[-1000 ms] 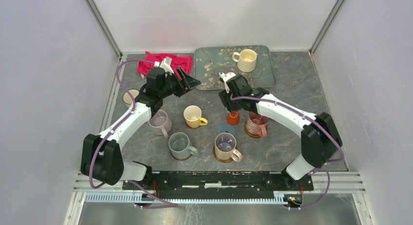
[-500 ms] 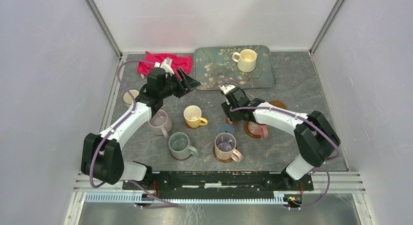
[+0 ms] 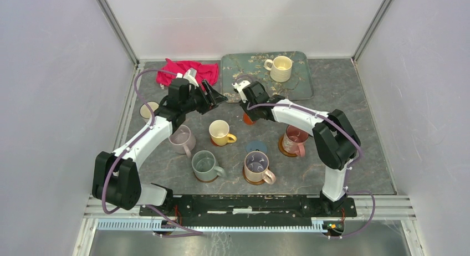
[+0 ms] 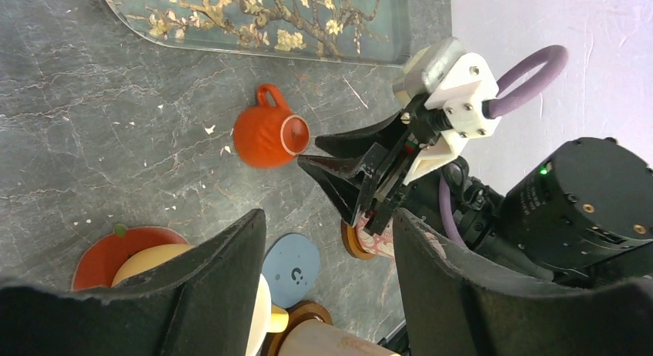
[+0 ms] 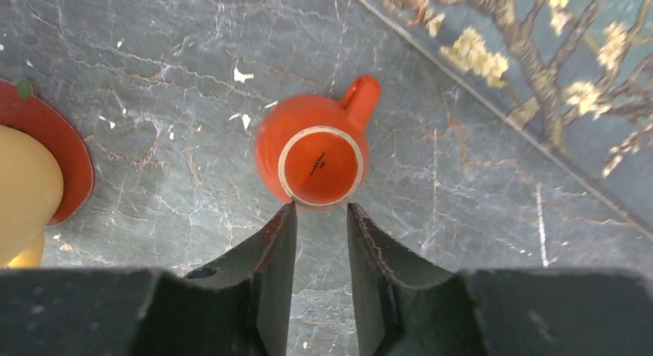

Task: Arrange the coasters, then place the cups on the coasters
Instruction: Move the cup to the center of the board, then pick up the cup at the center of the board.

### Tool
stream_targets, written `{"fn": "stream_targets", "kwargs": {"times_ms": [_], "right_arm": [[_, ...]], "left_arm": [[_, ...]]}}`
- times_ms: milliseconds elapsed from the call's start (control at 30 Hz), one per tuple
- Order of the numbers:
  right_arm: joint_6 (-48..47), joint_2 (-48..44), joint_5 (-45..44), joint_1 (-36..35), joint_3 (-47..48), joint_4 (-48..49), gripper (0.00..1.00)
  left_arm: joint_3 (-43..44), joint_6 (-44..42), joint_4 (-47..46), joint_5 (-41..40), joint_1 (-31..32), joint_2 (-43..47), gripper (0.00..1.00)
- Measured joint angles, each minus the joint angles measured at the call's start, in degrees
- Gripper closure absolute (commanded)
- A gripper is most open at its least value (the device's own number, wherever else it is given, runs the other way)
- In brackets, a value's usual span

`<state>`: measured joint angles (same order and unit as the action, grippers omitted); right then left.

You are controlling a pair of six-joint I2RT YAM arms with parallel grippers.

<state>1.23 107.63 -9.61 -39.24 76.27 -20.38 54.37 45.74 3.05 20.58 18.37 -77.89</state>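
Note:
The tiny orange cup (image 3: 248, 119) (image 5: 319, 159) stands upside down on bare table near the teal tray (image 3: 244, 73). My right gripper (image 3: 247, 111) (image 5: 319, 208) points down over it. Its tips are at the cup's near edge, the jaws narrow, with only table between them. My left gripper (image 3: 216, 95) (image 4: 327, 217) hovers open and empty just to the left. A blue coaster (image 3: 256, 147) lies bare. The yellow mug (image 3: 219, 131) sits on a red coaster (image 5: 54, 152). Mauve (image 3: 181, 138), grey-green (image 3: 204, 163) and two pink floral mugs (image 3: 256, 166) (image 3: 292, 139) stand nearby, the floral ones on amber coasters.
A cream mug (image 3: 280, 67) stands on the tray at the back. A red cloth (image 3: 188, 70) lies at the back left. One more mug shows at the left edge, partly behind the left arm. White walls close in three sides.
My right gripper has swung up and left toward the tray while its jaws narrowed. The orange cup now stands further up-left, away from the blue coaster. The left arm has not moved.

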Motion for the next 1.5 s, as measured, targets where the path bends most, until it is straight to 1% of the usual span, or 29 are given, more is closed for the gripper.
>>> {"fn": "stream_targets", "kwargs": {"times_ms": [67,167,233,367,467,667,800,833,900,967,1067,1133,1200,1233,1333,1500], "right_arm": [[-2.1,0.5,-0.3,0.0,1.5,0.0,0.50],[-3.8,0.4,-0.6,0.0,1.9,0.0,0.29],[-4.9,0.4,-0.4,0.0,1.9,-0.3,0.20],[-5.3,1.7,0.2,0.1,4.4,-2.1,0.13],[-4.0,3.4,0.5,0.3,6.9,-2.5,0.12],[0.2,7.0,2.4,0.9,8.5,-3.2,0.10],[2.8,9.5,4.5,1.9,8.7,-4.0,0.19],[3.2,9.8,4.9,2.1,8.7,-4.1,0.20],[3.5,10.2,5.2,2.5,9.0,-4.3,0.26],[3.4,10.8,5.5,2.6,10.3,-4.7,0.39],[2.9,12.1,5.9,2.6,13.6,-5.1,0.56],[2.3,12.4,6.1,2.6,14.6,-4.9,0.71],[1.8,12.4,6.1,2.6,14.6,-5.0,0.82],[1.1,12.4,6.1,2.6,14.6,-5.1,0.84],[-0.4,12.4,6.1,2.6,14.6,-5.4,0.88],[-2.8,11.6,6.2,2.6,13.0,-4.8,0.87]], "left_arm": [[0.0,-0.1,0.0,-0.2,0.0,0.0,0.32],[0.2,-0.1,-0.1,-0.5,0.0,0.0,0.32],[0.3,-0.1,-0.2,-0.6,0.0,0.0,0.32],[0.3,-0.1,-0.3,-0.7,0.0,0.0,0.32],[0.3,-0.1,-0.4,-1.0,0.0,0.0,0.31],[0.3,-0.2,-0.5,-1.6,-1.0,0.0,0.31],[0.3,-0.2,-0.5,-2.2,-1.7,0.1,0.31],[0.3,-0.2,-0.5,-2.2,-1.8,0.1,0.31],[0.3,-0.2,-0.8,-2.2,-1.8,0.2,0.31],[0.3,-0.2,-1.3,-2.2,-1.8,0.2,0.31],[0.3,-0.2,-1.7,-2.1,-1.8,0.2,0.31],[0.3,-0.2,-1.9,-2.1,-1.8,0.2,0.31],[0.3,-0.2,-1.9,-2.1,-1.8,0.2,0.31],[0.3,-0.2,-1.9,-2.1,-1.8,0.2,0.31],[0.3,-0.2,-1.9,-2.1,-1.8,0.2,0.31],[0.3,-0.2,-1.9,-2.1,-1.8,0.2,0.31]]}}
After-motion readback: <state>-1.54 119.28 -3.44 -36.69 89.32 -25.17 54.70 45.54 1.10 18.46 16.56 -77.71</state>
